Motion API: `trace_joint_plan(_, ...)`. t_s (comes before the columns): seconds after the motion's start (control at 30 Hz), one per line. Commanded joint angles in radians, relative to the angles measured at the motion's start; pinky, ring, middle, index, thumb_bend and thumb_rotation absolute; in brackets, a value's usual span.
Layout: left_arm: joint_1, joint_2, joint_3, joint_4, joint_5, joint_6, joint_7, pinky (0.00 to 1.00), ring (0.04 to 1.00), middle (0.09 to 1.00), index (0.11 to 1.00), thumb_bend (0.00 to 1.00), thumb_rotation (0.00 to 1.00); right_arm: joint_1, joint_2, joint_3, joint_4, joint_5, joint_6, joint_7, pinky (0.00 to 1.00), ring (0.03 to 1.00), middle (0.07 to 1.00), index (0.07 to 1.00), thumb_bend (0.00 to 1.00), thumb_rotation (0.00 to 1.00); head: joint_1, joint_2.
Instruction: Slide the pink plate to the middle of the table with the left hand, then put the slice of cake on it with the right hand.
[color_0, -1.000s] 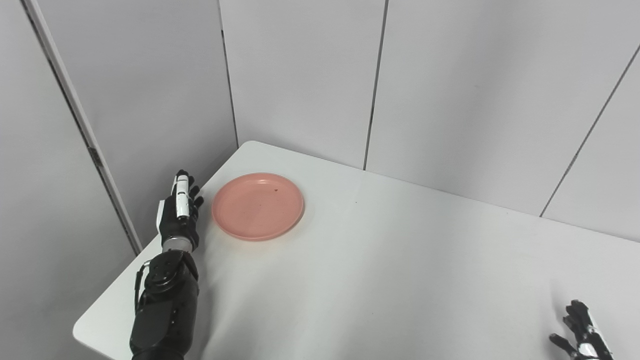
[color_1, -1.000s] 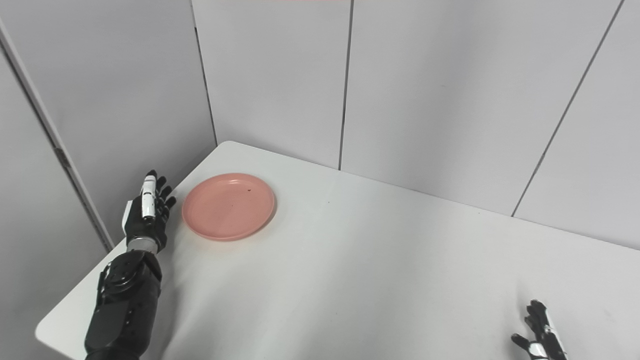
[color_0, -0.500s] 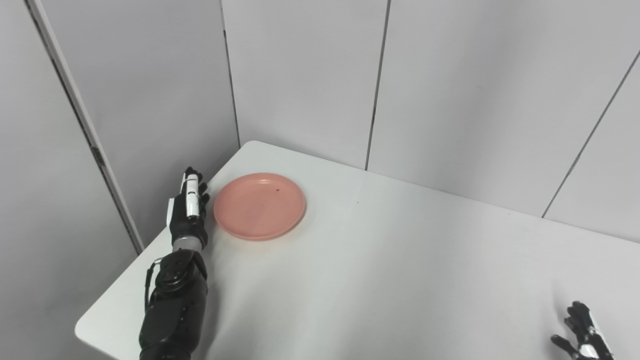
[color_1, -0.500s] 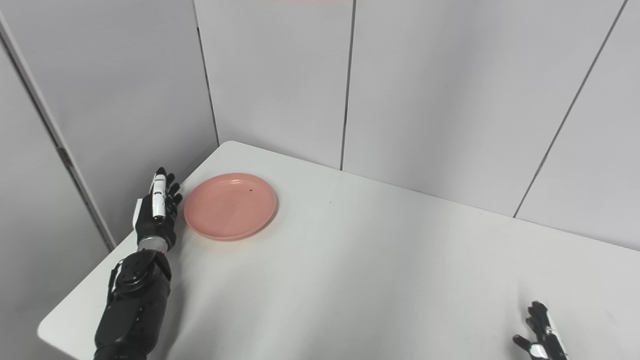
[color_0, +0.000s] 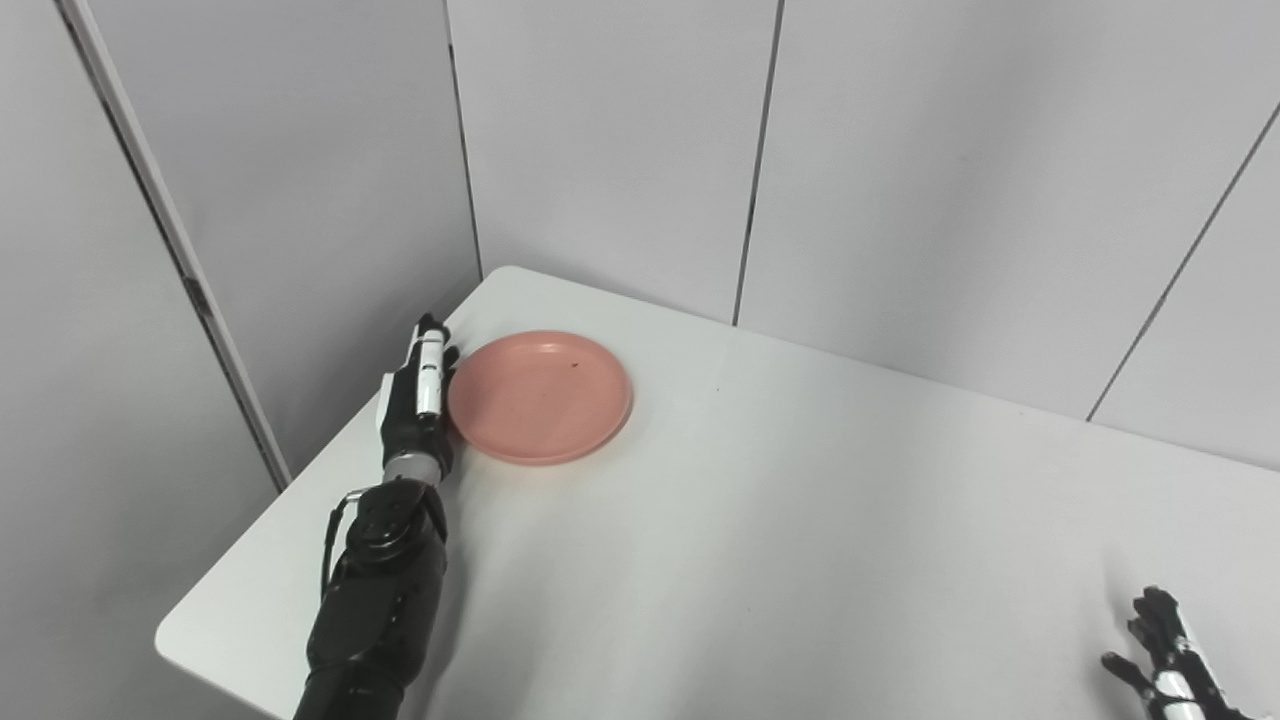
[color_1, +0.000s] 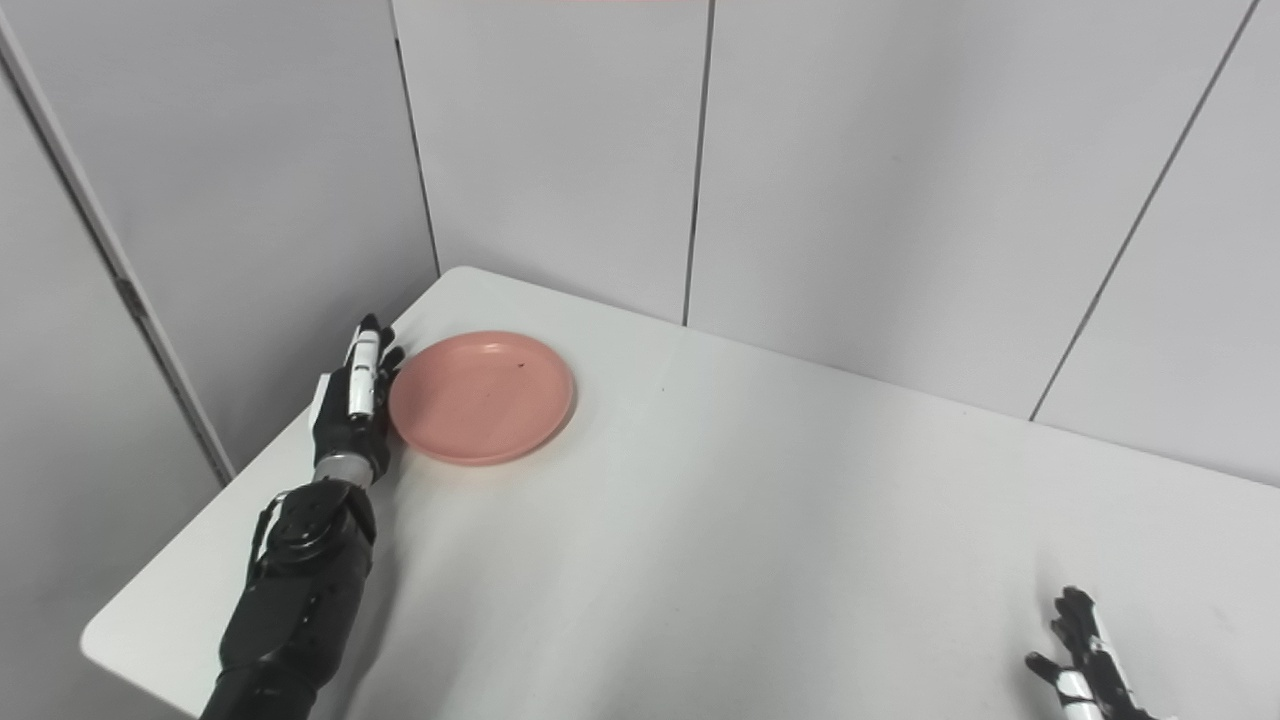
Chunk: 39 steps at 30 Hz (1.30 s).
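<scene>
The pink plate (color_0: 540, 397) lies empty near the back left corner of the white table (color_0: 800, 520). My left hand (color_0: 415, 405) is open with fingers straight and stands on edge. It rests against the plate's left rim and holds nothing. My right hand (color_0: 1165, 660) is open with fingers spread at the bottom right, low over the table. It also shows in the right eye view (color_1: 1085, 650). No slice of cake is in either view.
Grey wall panels (color_0: 600, 150) stand close behind the table and along its left side. The table's left edge (color_0: 300, 500) runs just beside my left forearm (color_0: 375, 590).
My left hand has moved right and forward until it meets the plate's left rim. The plate seems nudged slightly right. The camera has shifted a little. The right hand has barely moved.
</scene>
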Motion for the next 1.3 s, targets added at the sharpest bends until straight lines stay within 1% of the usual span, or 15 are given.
trace_joint_plan(0.0, -0.02, -0.034, -0.053, -0.018, 0.003, 0.062, -0.054, 0.97, 0.972, 0.984, 0.975, 0.35, 1.0, 0.009, -0.012, -0.005, -0.014, -0.014, 0.023, -0.003, 1.0, 0.996, 0.997, 0.995, 0.39, 1.0, -0.001, 0.003)
trace_joint_plan(0.03, -0.019, -0.039, -0.064, -0.024, 0.011, 0.066, -0.05, 0.96, 0.965, 0.979, 0.968, 0.35, 1.0, 0.01, -0.015, -0.002, -0.015, -0.015, 0.014, 0.0, 1.0, 0.999, 0.999, 0.999, 0.3, 1.0, -0.003, 0.004)
trace_joint_plan(0.13, -0.014, -0.048, -0.096, -0.035, 0.02, 0.072, -0.057, 0.96, 0.964, 0.978, 0.965, 0.35, 1.0, 0.016, -0.012, -0.002, -0.034, -0.009, 0.027, 0.003, 1.0, 1.0, 1.0, 1.0, 0.24, 1.0, -0.012, 0.008)
trace_joint_plan(0.33, -0.004, -0.063, -0.14, -0.068, 0.035, 0.101, -0.07, 0.96, 0.966, 0.976, 0.969, 0.35, 1.0, 0.025, -0.006, -0.001, -0.062, -0.006, 0.047, 0.004, 1.0, 1.0, 1.0, 1.0, 0.23, 1.0, -0.043, 0.018)
trace_joint_plan(0.4, -0.001, -0.066, -0.151, -0.085, 0.039, 0.115, -0.071, 0.96, 0.965, 0.974, 0.968, 0.35, 1.0, 0.027, -0.005, 0.001, -0.066, -0.01, 0.045, 0.003, 1.0, 1.0, 0.996, 0.999, 0.22, 1.0, -0.052, 0.022)
trace_joint_plan(0.5, 0.004, -0.075, -0.174, -0.111, 0.045, 0.137, -0.074, 0.94, 0.955, 0.965, 0.959, 0.35, 1.0, 0.024, -0.007, 0.003, -0.056, -0.022, 0.015, 0.001, 1.0, 0.992, 0.985, 0.989, 0.23, 1.0, -0.072, 0.031)
trace_joint_plan(0.7, 0.017, -0.1, -0.218, -0.158, 0.052, 0.177, -0.092, 0.92, 0.938, 0.947, 0.938, 0.34, 1.0, 0.021, -0.004, 0.004, -0.071, -0.028, 0.034, -0.001, 0.99, 0.965, 0.967, 0.975, 0.23, 1.0, -0.115, 0.041)
trace_joint_plan(0.87, 0.03, -0.122, -0.255, -0.194, 0.051, 0.2, -0.12, 0.93, 0.943, 0.955, 0.953, 0.33, 1.0, 0.02, -0.004, 0.01, -0.081, -0.038, 0.043, 0.002, 0.99, 0.961, 0.961, 0.97, 0.23, 1.0, -0.157, 0.054)
trace_joint_plan(0.9, 0.032, -0.125, -0.261, -0.199, 0.056, 0.205, -0.123, 0.93, 0.941, 0.954, 0.955, 0.33, 1.0, 0.019, -0.003, 0.01, -0.083, -0.039, 0.047, 0.002, 0.98, 0.958, 0.959, 0.969, 0.21, 1.0, -0.157, 0.054)
trace_joint_plan(0.93, 0.035, -0.132, -0.277, -0.205, 0.067, 0.207, -0.125, 0.93, 0.941, 0.954, 0.955, 0.33, 1.0, 0.019, -0.002, 0.011, -0.086, -0.042, 0.052, 0.0, 0.98, 0.957, 0.958, 0.969, 0.2, 1.0, -0.176, 0.058)
trace_joint_plan(1.07, 0.047, -0.152, -0.331, -0.211, 0.097, 0.208, -0.145, 0.93, 0.945, 0.958, 0.952, 0.33, 1.0, 0.021, 0.004, 0.021, -0.096, -0.084, 0.062, -0.017, 0.95, 0.936, 0.945, 0.954, 0.24, 1.0, -0.214, 0.064)
trace_joint_plan(1.1, 0.05, -0.155, -0.34, -0.211, 0.101, 0.208, -0.151, 0.92, 0.943, 0.957, 0.95, 0.34, 1.0, 0.021, 0.007, 0.022, -0.097, -0.09, 0.063, -0.019, 0.94, 0.934, 0.944, 0.953, 0.26, 1.0, -0.233, 0.068)
trace_joint_plan(1.2, 0.059, -0.168, -0.362, -0.218, 0.108, 0.2, -0.17, 0.93, 0.947, 0.963, 0.953, 0.35, 1.0, 0.023, 0.016, 0.026, -0.098, -0.102, 0.061, -0.027, 0.93, 0.929, 0.939, 0.952, 0.3, 1.0, -0.254, 0.072)
trace_joint_plan(1.23, 0.064, -0.175, -0.372, -0.225, 0.111, 0.206, -0.175, 0.93, 0.948, 0.964, 0.954, 0.35, 1.0, 0.024, 0.02, 0.028, -0.098, -0.112, 0.058, -0.032, 0.93, 0.926, 0.937, 0.95, 0.32, 1.0, -0.273, 0.074)
trace_joint_plan(1.27, 0.067, -0.18, -0.377, -0.23, 0.113, 0.211, -0.178, 0.94, 0.947, 0.964, 0.954, 0.36, 1.0, 0.025, 0.022, 0.029, -0.097, -0.119, 0.055, -0.036, 0.92, 0.919, 0.932, 0.945, 0.35, 1.0, -0.273, 0.074)
